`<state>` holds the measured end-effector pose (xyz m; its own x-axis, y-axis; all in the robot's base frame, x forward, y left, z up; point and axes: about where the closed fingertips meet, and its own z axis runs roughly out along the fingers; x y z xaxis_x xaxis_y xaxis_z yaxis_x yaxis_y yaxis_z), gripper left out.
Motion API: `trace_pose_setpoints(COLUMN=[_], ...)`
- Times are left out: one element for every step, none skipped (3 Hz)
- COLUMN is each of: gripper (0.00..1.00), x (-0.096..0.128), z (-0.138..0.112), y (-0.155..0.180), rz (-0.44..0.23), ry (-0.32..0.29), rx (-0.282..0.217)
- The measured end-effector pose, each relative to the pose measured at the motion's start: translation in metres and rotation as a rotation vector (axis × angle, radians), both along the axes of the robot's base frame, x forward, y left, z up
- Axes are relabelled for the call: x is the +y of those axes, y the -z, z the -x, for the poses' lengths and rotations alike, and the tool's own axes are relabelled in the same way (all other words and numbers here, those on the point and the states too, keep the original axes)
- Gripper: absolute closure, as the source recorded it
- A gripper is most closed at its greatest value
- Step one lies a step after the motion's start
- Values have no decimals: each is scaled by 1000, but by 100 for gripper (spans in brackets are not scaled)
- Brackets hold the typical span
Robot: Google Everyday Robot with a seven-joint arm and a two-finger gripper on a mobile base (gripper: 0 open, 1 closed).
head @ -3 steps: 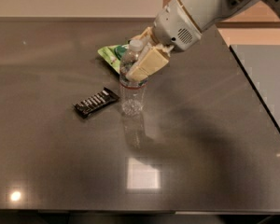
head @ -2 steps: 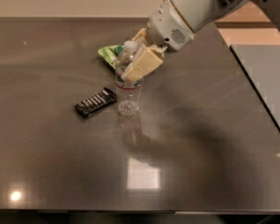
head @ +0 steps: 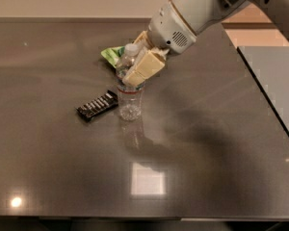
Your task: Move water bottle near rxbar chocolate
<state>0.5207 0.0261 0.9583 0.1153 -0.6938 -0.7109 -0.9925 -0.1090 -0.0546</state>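
Moved leftward: water bottle (head: 130,101) upright, cap up | gripper (head: 131,69) pinching it | rxbar chocolate (head: 97,105) beside

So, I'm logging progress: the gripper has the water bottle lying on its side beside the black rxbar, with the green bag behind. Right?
Not quite. The camera view shows the water bottle upright, not on its side. The gripper is closed around its upper part, the bottle is beside the rxbar chocolate, and the green bag is behind.
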Motion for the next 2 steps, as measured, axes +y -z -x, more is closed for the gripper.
trace_pose_setpoints(gripper=[82, 59], x=[3, 1], z=[-3, -7], y=[1, 3], rz=[-2, -4], ry=[-8, -9], rx=[-4, -6])
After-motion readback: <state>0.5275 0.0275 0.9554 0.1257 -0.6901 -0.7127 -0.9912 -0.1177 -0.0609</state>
